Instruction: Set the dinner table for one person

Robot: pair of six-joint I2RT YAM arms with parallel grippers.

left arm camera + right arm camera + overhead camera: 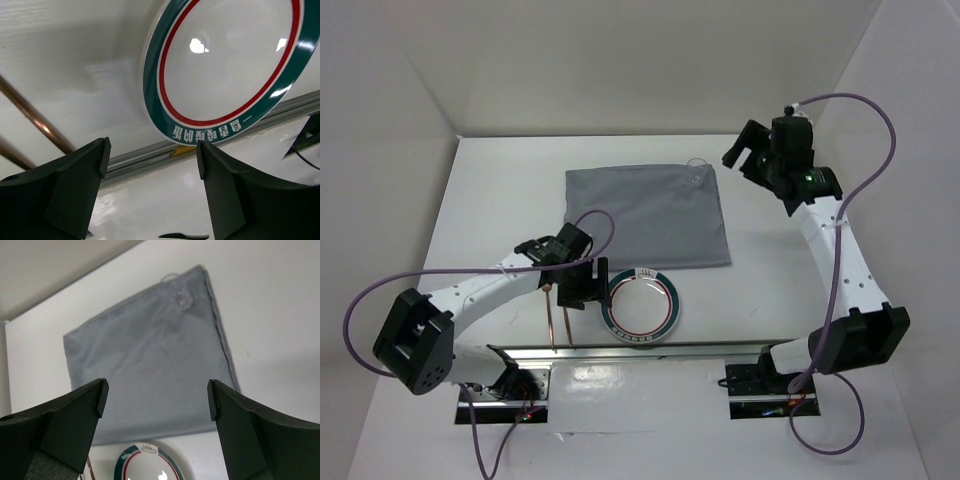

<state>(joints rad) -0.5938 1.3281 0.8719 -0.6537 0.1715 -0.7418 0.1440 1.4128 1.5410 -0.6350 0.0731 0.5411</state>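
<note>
At the dinner table's (500,200) near edge, left gripper (152,152), like right gripper (157,390), gapes empty; we fear its descent shoving the plate (225,65).

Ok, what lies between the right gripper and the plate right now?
The grey cloth, spread flat on the table; the top view shows it between the open right gripper and the plate.
</note>
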